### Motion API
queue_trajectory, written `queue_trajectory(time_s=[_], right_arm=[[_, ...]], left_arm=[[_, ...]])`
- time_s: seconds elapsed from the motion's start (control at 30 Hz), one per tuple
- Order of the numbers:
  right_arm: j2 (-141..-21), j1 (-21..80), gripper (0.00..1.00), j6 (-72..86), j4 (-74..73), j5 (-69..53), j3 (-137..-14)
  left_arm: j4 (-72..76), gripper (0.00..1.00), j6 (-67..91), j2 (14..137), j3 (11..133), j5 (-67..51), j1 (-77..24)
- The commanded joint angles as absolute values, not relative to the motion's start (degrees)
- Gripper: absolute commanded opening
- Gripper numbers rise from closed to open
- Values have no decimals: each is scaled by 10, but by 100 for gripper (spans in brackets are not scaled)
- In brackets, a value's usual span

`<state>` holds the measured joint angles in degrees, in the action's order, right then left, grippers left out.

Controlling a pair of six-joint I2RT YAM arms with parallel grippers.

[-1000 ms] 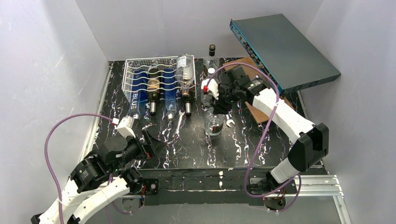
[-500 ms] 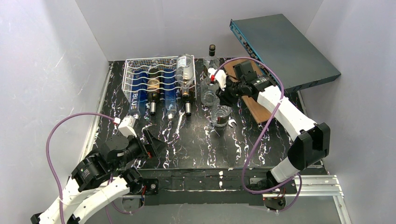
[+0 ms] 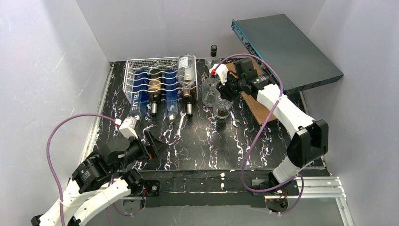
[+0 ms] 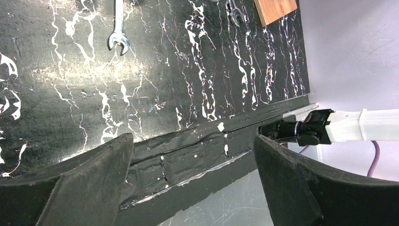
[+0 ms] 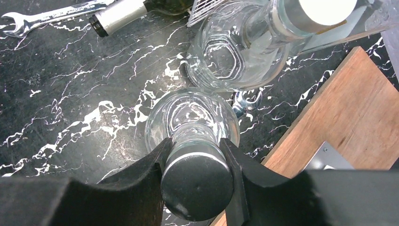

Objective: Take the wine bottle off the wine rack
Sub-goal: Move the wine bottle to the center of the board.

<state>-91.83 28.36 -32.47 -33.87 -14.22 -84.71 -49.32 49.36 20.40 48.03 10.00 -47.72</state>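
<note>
The silver-white wire wine rack (image 3: pixel 141 75) sits at the back left and holds several lying bottles, blue, dark and clear (image 3: pixel 187 70); its corner shows in the right wrist view (image 5: pixel 207 7). My right gripper (image 3: pixel 227 90) (image 5: pixel 197 155) is shut on the black cap of a clear glass bottle (image 3: pixel 222 109) (image 5: pixel 188 110), held upright right of the rack, beside the wooden board. I cannot tell if its base touches the table. My left gripper (image 3: pixel 153 143) (image 4: pixel 193 141) is open and empty over the table's near edge.
Two more upright bottles stand beside the held one: a clear one (image 3: pixel 210 94) (image 5: pixel 235 56) and a black-capped one (image 3: pixel 213 52). A brown wooden board (image 3: pixel 256 101) (image 5: pixel 339 113) and a tilted dark metal box (image 3: pixel 287 44) lie right. Wrenches (image 3: pixel 181 125) (image 5: pixel 51 16) lie on the table.
My right gripper has carried the clear bottle from the middle of the table back and to the right, next to the other upright bottles. The left arm has barely moved.
</note>
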Motion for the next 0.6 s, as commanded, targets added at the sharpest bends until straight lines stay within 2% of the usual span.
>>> queue_trajectory(time_s=[0.0,0.1,0.4,0.57], right_arm=[[-923,269,3,-345,-292,-60,-875],[-926,268,8,-345,-293,-55,-879],[-929,268,46,-340,-297,-65,-883],[-922,268,60,-336,-305,-76,-894]], left_arm=[[-489,99,495,206,475,103,-475],[-489,99,495,208,476,101,-475],[-488,99,494,210,480,101,-475],[-484,99,492,216,482,99,-475]])
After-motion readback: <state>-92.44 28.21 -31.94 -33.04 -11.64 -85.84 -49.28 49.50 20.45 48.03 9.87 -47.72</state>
